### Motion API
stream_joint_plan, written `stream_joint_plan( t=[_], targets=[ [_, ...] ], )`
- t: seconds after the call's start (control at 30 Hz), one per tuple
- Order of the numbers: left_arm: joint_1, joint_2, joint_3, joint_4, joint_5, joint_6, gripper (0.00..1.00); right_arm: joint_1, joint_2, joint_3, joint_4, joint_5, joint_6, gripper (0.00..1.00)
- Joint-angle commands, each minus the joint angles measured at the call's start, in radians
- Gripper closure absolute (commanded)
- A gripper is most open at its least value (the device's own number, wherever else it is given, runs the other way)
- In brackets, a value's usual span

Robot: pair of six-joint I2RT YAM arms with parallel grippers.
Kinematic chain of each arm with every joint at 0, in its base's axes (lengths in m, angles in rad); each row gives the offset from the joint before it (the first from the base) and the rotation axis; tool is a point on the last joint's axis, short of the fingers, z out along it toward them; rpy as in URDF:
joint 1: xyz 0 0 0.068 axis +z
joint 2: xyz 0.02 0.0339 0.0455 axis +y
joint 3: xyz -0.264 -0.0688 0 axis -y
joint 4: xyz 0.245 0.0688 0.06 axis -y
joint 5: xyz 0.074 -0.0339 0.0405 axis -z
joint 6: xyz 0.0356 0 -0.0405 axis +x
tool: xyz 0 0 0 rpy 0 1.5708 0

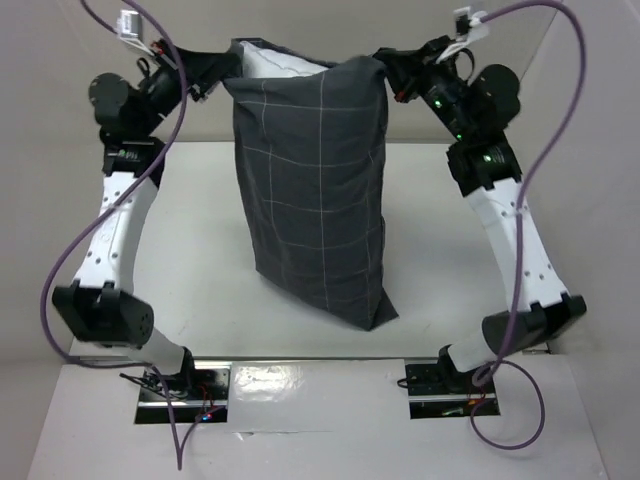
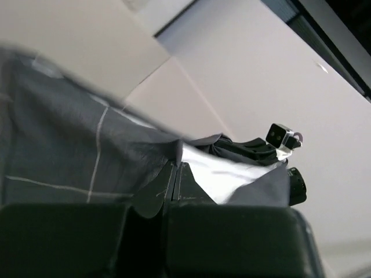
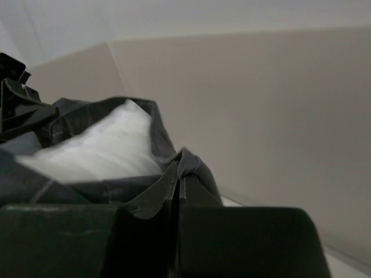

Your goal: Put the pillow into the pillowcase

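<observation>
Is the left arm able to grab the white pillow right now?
Probably not. The left tool is shut on a top corner of the pillowcase, holding it up. The pillow sits mostly inside, with only a white bit peeking out. The arm would have to let go first.

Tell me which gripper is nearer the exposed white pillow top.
Left. The left gripper pinches the pillowcase rim right beside the pillow; the right gripper grips the far corner.
</observation>
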Motion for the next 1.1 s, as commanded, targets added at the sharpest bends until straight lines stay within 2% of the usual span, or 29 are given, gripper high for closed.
stream_joint_plan(
  t=[0.0, 0.03, 0.1, 0.17, 0.3, 0.47, 0.6, 0.7, 0.83, 0.87, 0.9, 0.93, 0.97, 1.0, 1.07],
  targets=[
    [0.02, 0.012, 0.09, 0.186, 0.05, -0.089, 1.0, -0.038, -0.017, 0.116, 0.072, 0.013, 0.014, 1.0],
    [0.039, 0.043, 0.263, 0.148, 0.059, -0.089, 1.0, -0.038, 0.002, 0.256, 0.058, 0.013, 0.014, 1.0],
    [0.055, 0.077, 0.468, 0.005, 0.05, -0.049, 1.0, -0.038, 0.011, 0.376, 0.058, 0.001, 0.014, 1.0],
    [0.066, 0.091, 0.664, -0.013, 0.019, -0.034, 1.0, -0.038, 0.011, 0.453, 0.108, 0.001, 0.026, 1.0],
    [0.076, 0.016, 0.58, 0.03, -0.035, -0.012, 1.0, -0.038, -0.021, 0.418, 0.168, 0.001, 0.064, 1.0],
    [0.018, -0.041, 0.307, 0.08, -0.035, 0.012, 1.0, -0.038, 0.017, 0.258, 0.145, -0.01, 0.109, 1.0],
    [-0.012, -0.003, 0.261, 0.05, -0.035, 0.034, 1.0, -0.038, 0.087, 0.176, 0.122, -0.02, 0.118, 1.0],
    [-0.023, 0.037, 0.261, 0.039, -0.026, 0.043, 1.0, -0.038, 0.155, 0.182, 0.081, -0.02, 0.108, 1.0],
    [-0.014, 0.118, 0.345, 0.025, 0.003, -0.001, 1.0, -0.063, 0.256, 0.376, -0.002, -0.069, 0.118, 1.0],
    [-0.014, 0.161, 0.387, 0.047, 0.014, -0.03, 1.0, -0.063, 0.272, 0.521, -0.002, -0.095, 0.13, 1.0],
    [-0.014, 0.184, 0.444, 0.056, 0.025, -0.079, 1.0, -0.076, 0.272, 0.589, -0.013, -0.096, 0.15, 1.0],
    [-0.005, 0.204, 0.589, 0.044, 0.025, -0.089, 1.0, -0.077, 0.272, 0.642, 0.024, -0.096, 0.15, 1.0],
    [-0.005, 0.215, 0.651, 0.023, 0.025, -0.089, 1.0, -0.086, 0.241, 0.671, 0.058, -0.085, 0.161, 1.0],
    [-0.005, 0.2, 0.688, 0.012, 0.005, -0.089, 1.0, -0.086, 0.209, 0.659, 0.099, -0.061, 0.161, 1.0],
    [0.004, 0.14, 0.661, 0.027, -0.059, -0.06, 1.0, -0.086, 0.105, 0.554, 0.209, -0.036, 0.161, 1.0]
  ],
)
